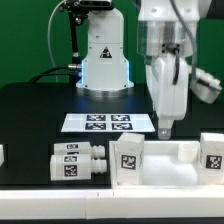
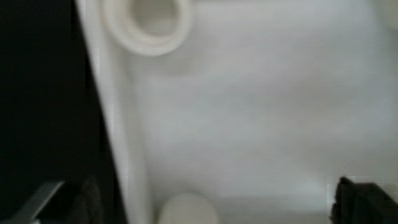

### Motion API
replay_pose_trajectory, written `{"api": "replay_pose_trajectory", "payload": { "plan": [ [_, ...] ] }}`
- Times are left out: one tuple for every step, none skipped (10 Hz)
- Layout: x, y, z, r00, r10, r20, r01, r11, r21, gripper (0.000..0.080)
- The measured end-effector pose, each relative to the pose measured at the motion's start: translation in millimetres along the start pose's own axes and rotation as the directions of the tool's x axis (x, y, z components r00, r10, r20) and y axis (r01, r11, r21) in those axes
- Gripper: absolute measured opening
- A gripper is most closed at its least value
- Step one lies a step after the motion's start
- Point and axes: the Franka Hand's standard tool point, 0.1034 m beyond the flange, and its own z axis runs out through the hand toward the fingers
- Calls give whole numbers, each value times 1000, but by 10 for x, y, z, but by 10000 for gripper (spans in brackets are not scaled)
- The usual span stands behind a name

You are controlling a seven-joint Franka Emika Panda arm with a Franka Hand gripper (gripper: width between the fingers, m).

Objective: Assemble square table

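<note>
The square table's white slab (image 1: 165,172) lies at the front of the exterior view, right of centre. Two tagged white legs stand upright on it, one at its left end (image 1: 130,155) and one at its right end (image 1: 213,150). Two more tagged legs (image 1: 76,152) (image 1: 76,168) lie side by side to its left. My gripper (image 1: 165,128) hangs above the slab's back edge, holding nothing. In the wrist view the slab (image 2: 249,110) fills the middle and right, with a corner hole (image 2: 146,25). My gripper (image 2: 205,205) is open, with dark fingertips (image 2: 47,200) at both edges.
The marker board (image 1: 97,123) lies flat behind the legs. The robot base (image 1: 104,60) stands at the back. A green wall stands at the back. A white piece (image 1: 2,153) shows at the left edge. A pale rounded shape (image 2: 180,208) lies between my fingers, unclear.
</note>
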Motion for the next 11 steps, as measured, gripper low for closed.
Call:
{"api": "replay_pose_trajectory", "payload": {
  "plan": [
    [18,58,78,1000,0,-9,0,1000,-6,649],
    [13,102,163,1000,-5,-19,5,1000,-12,649],
    [5,132,254,999,-12,-30,11,1000,-13,649],
    [-8,156,316,999,-18,-38,17,1000,-22,649],
    [-16,189,386,999,-25,-46,23,999,-33,649],
    [-23,217,458,998,-31,-54,28,998,-53,649],
    [-31,204,455,998,-33,-52,30,998,-58,649],
    [-30,204,456,998,-34,-53,31,998,-57,649],
    [-28,208,463,998,-34,-54,31,998,-59,556],
    [-26,210,467,998,-34,-54,31,998,-59,374],
    [-25,211,470,998,-34,-54,31,998,-60,374]
  ]
}}
